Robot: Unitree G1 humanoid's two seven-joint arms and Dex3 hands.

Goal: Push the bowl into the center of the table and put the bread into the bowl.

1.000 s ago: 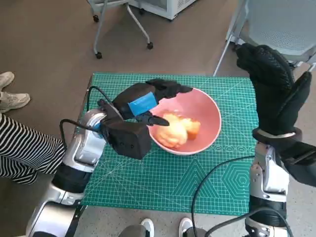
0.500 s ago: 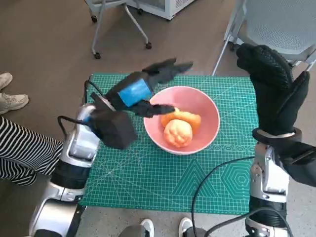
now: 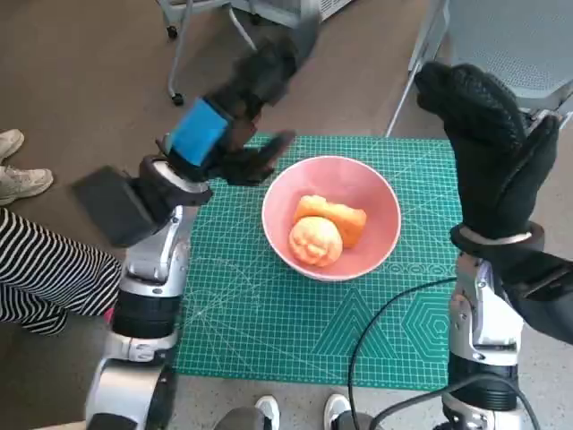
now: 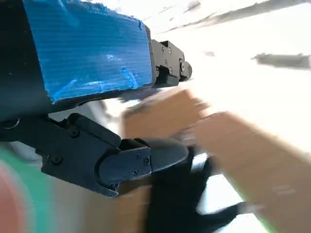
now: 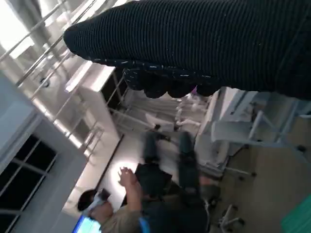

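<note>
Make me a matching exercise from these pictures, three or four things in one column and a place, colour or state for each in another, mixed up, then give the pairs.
Things:
1. bread
2. bowl
3. left hand
4. right hand

Descriptions:
A. raised above the right side of the table, wearing a black knitted glove
B. pink, standing on the green mat
C. lying inside the bowl
D. lifted past the far left corner of the mat, blue tape on its back, holding nothing

Pairs: 1-C, 2-B, 3-D, 4-A
</note>
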